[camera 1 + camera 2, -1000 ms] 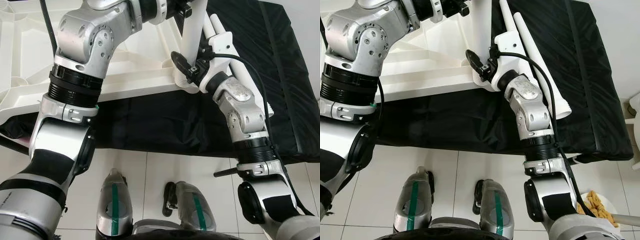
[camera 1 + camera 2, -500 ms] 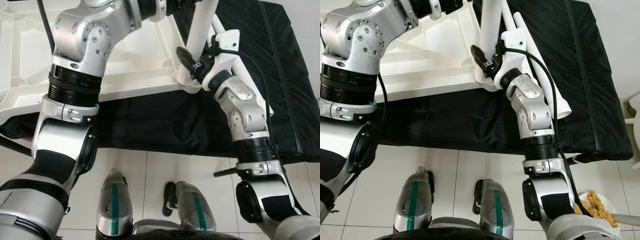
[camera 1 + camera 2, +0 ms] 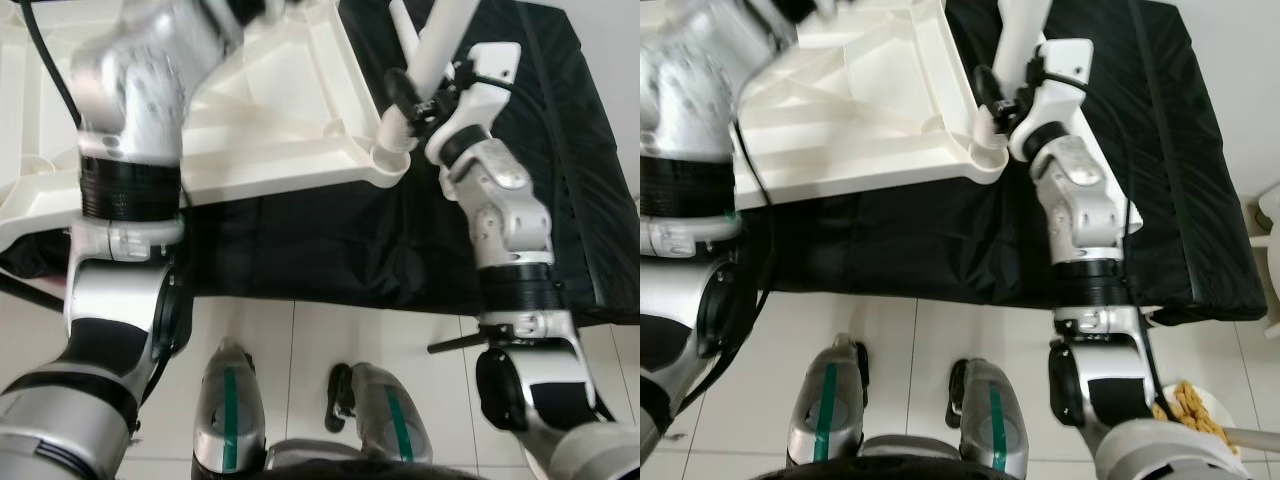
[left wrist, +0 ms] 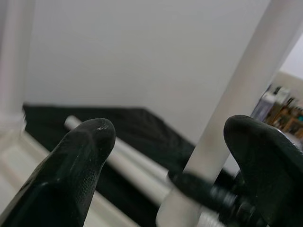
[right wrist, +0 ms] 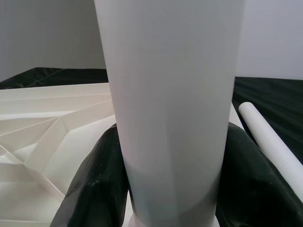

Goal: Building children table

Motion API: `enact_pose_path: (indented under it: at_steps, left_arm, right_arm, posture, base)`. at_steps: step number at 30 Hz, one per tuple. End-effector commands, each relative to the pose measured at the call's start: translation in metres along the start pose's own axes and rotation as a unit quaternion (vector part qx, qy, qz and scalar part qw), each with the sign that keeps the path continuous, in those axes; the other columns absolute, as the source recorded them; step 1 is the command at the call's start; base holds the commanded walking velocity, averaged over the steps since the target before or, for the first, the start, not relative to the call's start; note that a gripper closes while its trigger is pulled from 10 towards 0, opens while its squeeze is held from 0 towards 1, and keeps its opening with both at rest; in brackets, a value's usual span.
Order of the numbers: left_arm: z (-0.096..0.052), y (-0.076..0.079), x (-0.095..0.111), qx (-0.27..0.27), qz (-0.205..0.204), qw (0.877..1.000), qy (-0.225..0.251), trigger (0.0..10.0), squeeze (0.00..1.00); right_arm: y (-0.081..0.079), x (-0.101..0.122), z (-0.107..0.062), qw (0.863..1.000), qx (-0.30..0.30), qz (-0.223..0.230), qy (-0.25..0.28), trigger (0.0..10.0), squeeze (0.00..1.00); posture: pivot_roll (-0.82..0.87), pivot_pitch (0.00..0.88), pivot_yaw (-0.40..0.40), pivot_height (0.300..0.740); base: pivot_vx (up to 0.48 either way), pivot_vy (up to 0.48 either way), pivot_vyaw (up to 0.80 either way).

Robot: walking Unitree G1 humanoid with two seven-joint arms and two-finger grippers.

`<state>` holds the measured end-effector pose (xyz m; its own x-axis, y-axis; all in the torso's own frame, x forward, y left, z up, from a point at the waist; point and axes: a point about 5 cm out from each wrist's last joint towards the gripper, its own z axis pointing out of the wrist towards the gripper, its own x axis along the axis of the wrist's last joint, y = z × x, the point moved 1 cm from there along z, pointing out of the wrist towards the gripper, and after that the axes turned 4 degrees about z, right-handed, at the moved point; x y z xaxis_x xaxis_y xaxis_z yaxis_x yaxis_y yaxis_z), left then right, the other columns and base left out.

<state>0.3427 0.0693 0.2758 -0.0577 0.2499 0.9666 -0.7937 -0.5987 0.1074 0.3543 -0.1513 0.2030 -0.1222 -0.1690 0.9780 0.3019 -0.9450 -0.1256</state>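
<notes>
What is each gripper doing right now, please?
Left gripper: open, holding nothing, beside the table leg.
Right gripper: shut on the table leg, which stands in the tabletop corner socket.

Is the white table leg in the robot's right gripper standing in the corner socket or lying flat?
Standing: the leg rises from the tabletop's corner socket, right gripper clamped around it.

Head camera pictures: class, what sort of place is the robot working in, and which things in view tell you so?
Probably a room in a home. The floor is white tile, a low surface under a black cover holds the upturned white table top, and a bowl of snacks sits on the floor.
</notes>
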Motion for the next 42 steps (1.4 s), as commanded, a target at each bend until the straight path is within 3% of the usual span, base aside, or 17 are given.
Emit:
enact_pose_path:
  at_steps: [1,6,13,22,24,25,26,27,34,42]
  left_arm:
    - [0.004,0.007,0.003,-0.009,0.014,1.0,-0.001,10.0,0.0]
    - [-0.001,0.013,-0.021,0.006,-0.019,1.0,-0.018,10.0,0.0]
    - [-0.006,0.012,-0.05,0.032,0.011,0.997,-0.073,10.0,0.0]
    - [-0.015,0.011,-0.079,0.044,0.029,0.991,-0.122,10.0,0.0]
    - [-0.017,0.011,-0.086,0.047,0.044,0.988,-0.137,10.0,0.0]
    - [-0.025,0.01,-0.109,0.041,0.127,0.972,-0.194,10.0,0.0]
    - [-0.025,0.01,-0.109,0.041,0.127,0.972,-0.194,10.0,0.0]
    - [-0.028,0.01,-0.117,0.035,0.153,0.965,-0.211,10.0,0.0]
    - [-0.034,0.007,-0.133,0.047,0.186,0.952,-0.237,10.0,0.0]
    - [-0.034,0.002,-0.133,0.072,0.196,0.951,-0.226,10.0,0.0]
  right_arm:
    - [0.001,0.002,0.0,1.0,-0.001,-0.003,0.008,10.0,0.0]
    - [0.001,0.005,0.0,1.0,-0.008,-0.002,0.024,10.0,0.0]
    - [-0.004,0.005,-0.001,0.999,0.007,0.0,0.043,10.0,0.0]
    - [0.004,0.0,-0.003,0.998,-0.012,0.031,0.054,10.0,0.0]
    - [0.004,-0.003,-0.004,0.998,-0.014,0.029,0.052,10.0,0.0]
    - [0.005,-0.007,-0.006,0.998,-0.017,0.027,0.05,10.0,0.0]
    - [0.005,-0.007,-0.006,0.998,-0.017,0.027,0.05,10.0,0.0]
    - [0.005,-0.009,-0.007,0.998,-0.018,0.03,0.05,10.0,0.0]
    - [0.008,-0.017,-0.012,0.997,-0.036,0.041,0.056,10.0,0.0]
    - [0.007,-0.015,-0.015,0.995,-0.038,0.051,0.081,10.0,0.0]
  posture:
    - [0.07,0.032,-0.064,0.74]
    - [0.07,0.03,-0.058,0.74]
    - [0.08,0.039,-0.062,0.74]
    - [0.08,0.049,-0.062,0.74]
    - [0.08,0.049,-0.062,0.74]
    - [0.07,0.05,-0.06,0.74]
    - [0.07,0.05,-0.06,0.74]
    - [0.07,0.05,-0.06,0.74]
    - [0.06,0.051,-0.049,0.74]
    - [0.06,0.052,-0.047,0.74]
  base:
    - [0.0,0.0,0.0]
    - [0.0,0.0,0.0]
    - [0.0,0.0,0.0]
    - [0.0,0.0,0.0]
    - [0.0,0.0,0.0]
    - [0.0,0.0,0.0]
    - [0.0,0.0,0.0]
    - [0.0,0.0,0.0]
    - [0.0,0.0,0.0]
    - [0.0,0.0,0.0]
